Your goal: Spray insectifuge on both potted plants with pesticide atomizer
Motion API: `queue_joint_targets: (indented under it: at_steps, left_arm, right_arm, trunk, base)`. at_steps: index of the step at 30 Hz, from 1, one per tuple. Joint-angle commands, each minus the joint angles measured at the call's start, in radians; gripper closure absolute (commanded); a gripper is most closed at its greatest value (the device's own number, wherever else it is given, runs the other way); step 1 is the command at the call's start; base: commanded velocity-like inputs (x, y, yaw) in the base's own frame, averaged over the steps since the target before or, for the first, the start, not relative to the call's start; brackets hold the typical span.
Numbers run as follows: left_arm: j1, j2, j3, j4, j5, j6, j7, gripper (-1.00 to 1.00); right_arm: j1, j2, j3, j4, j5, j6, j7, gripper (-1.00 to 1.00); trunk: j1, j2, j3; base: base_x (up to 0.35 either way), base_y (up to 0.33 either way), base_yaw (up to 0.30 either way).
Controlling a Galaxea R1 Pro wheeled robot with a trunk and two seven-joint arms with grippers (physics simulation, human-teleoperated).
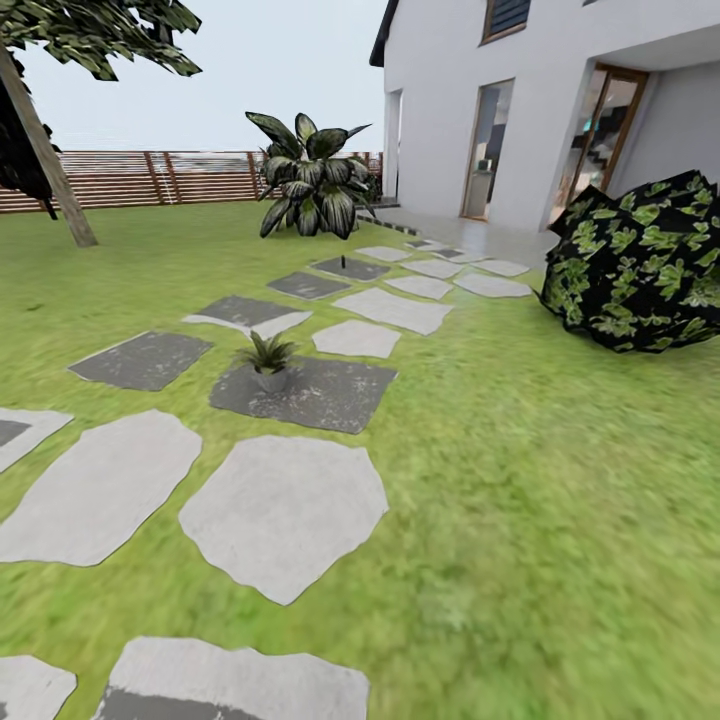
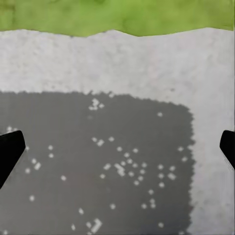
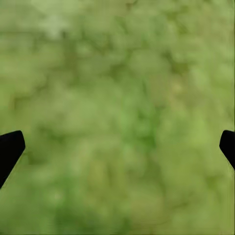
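In the left wrist view, the two black fingertips [image 2: 10, 152] of the left gripper [image 2: 117, 152] are seen at opposite edges of the frame, so the jaws are spread wide apart with nothing held between them. Beneath them a pale grey stepping stone [image 2: 147, 63] is seen, partly covered by a speckled dark grey patch, with a strip of lawn [image 2: 117, 14] beyond its edge.

In the right wrist view, the right gripper [image 3: 117, 149] is likewise shown with its fingertips [image 3: 10, 149] far apart and nothing between them; only blurred green grass [image 3: 117, 98] lies below.

In the head view, one potted plant [image 1: 267, 359], a small rosette of pointed leaves in a grey pot, is seen standing upright on the near-left part of a dark grey slab [image 1: 320, 395], well ahead of the robot and well apart from both sets of jaws. A tiny dark upright object [image 1: 343, 262] is seen on a farther dark slab; it is too small to be identified.

Farther back, a large striped-leaf plant [image 1: 312, 180], a slatted wooden fence [image 1: 150, 178], a tree trunk [image 1: 50, 165], a dark leafy bush [image 1: 640, 265] and a white house [image 1: 520, 100] are seen.
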Motion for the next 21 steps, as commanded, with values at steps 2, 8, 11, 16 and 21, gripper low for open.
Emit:
queue_joint_targets:
  at_steps: [2, 8, 11, 16, 21]
  left_arm:
    - [-0.001, 0.0, -0.002, 0.001, -0.006, -0.003, 0.0, -1.0]
    - [-0.001, 0.0, -0.002, 0.001, -0.006, -0.003, 0.0, -1.0]
    - [-0.001, 0.0, -0.002, 0.001, -0.006, -0.003, 0.0, -1.0]
    - [-0.001, 0.0, -0.002, 0.001, -0.006, -0.003, 0.0, -1.0]
    - [-0.001, 0.0, -0.002, 0.001, -0.006, -0.003, 0.0, -1.0]
  right_arm:
    - [-0.001, 0.0, -0.005, 0.001, 0.007, -0.003, -0.002, -1.0]
    - [-0.001, 0.0, -0.005, 0.001, 0.007, -0.003, -0.002, -1.0]
    - [-0.001, 0.0, -0.005, 0.001, 0.007, -0.003, -0.002, -1.0]
    - [-0.001, 0.0, -0.005, 0.001, 0.007, -0.003, -0.002, -1.0]
    - [-0.001, 0.0, -0.005, 0.001, 0.007, -0.003, -0.002, -1.0]
  trunk:
    - [0.0, 0.0, -0.001]
    - [0.0, 0.0, -0.006]
    - [0.0, 0.0, -0.009]
    - [0.0, 0.0, -0.01]
    - [0.0, 0.0, -0.01]
  base:
    - [0.339, 0.008, -0.011]
    - [0.339, 0.001, -0.155]
    - [0.339, 0.0, -0.206]
    - [0.339, 0.0, -0.052]
    - [0.339, 0.0, -0.004]
